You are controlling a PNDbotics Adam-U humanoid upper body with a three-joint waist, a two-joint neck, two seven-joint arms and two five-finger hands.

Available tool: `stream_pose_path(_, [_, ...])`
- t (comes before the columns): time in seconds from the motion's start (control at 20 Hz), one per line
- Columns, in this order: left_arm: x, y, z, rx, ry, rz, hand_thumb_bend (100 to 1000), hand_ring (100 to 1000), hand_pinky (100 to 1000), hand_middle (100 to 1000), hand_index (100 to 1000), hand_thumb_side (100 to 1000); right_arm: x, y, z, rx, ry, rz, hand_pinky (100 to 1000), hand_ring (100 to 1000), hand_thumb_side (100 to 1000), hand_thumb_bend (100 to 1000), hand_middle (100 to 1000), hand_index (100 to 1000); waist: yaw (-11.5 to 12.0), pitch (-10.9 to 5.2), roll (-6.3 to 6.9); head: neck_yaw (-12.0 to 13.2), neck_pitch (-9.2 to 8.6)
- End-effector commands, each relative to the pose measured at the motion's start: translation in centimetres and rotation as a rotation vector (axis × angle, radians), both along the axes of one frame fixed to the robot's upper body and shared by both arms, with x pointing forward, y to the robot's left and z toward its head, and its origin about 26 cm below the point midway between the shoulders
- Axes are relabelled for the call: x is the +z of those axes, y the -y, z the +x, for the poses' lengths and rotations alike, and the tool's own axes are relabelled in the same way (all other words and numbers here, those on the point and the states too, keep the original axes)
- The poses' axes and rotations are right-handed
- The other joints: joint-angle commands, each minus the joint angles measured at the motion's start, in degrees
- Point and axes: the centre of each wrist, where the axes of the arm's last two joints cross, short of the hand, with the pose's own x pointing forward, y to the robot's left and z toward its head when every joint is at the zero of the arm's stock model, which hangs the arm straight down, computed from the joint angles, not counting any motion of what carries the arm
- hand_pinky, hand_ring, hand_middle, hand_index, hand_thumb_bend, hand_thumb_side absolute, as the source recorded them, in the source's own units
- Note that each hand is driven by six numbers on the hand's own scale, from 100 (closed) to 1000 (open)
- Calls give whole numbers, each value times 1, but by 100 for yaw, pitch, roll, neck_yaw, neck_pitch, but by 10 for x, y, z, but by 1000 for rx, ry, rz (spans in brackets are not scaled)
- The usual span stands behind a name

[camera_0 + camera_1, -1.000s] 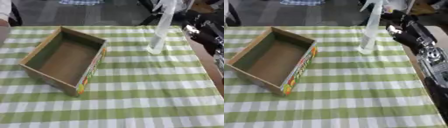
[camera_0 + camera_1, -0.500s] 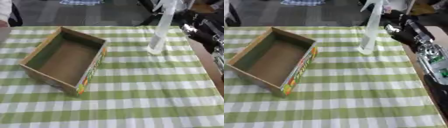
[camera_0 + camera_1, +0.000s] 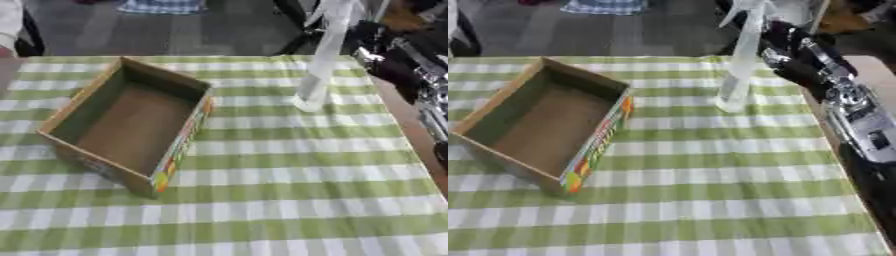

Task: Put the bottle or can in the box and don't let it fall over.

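A tall clear spray bottle (image 3: pixel 739 65) stands upright on the green checked tablecloth (image 3: pixel 710 200), near the far right corner. My right hand (image 3: pixel 785 52) is just to its right at mid height, black with silver parts, fingers open and reaching toward the bottle. Whether they touch it I cannot tell. The open cardboard box (image 3: pixel 131 125) lies on the left half of the table, empty, with a colourful print on its near right side. My left hand shows in neither view.
My right forearm (image 3: pixel 859 125) runs along the table's right edge, where brown tabletop (image 3: pixel 418 135) shows past the cloth. Dark floor lies beyond the far edge. A person's white sleeve (image 3: pixel 9 20) shows at the top left corner.
My right hand has moved a little to the left, closer to the bottle. The bottle and the box stand where they were.
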Motion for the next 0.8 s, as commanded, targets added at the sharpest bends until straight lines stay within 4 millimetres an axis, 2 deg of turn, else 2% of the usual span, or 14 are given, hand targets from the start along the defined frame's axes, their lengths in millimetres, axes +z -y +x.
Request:
stream_pose_path(0.05, [7,-1,0,-8,22,18,147,728,922,869,884,791,18,9,-2,-32,27,-36,917,1000,449,100,1000,1000,10,-56,19,-27,-100])
stream_pose_path(0.8, [6,0,0,-21,23,24,140,729,923,872,883,797,28,13,4,-43,38,-16,917,1000,476,100,1000,1000,58,67,53,-78,-202])
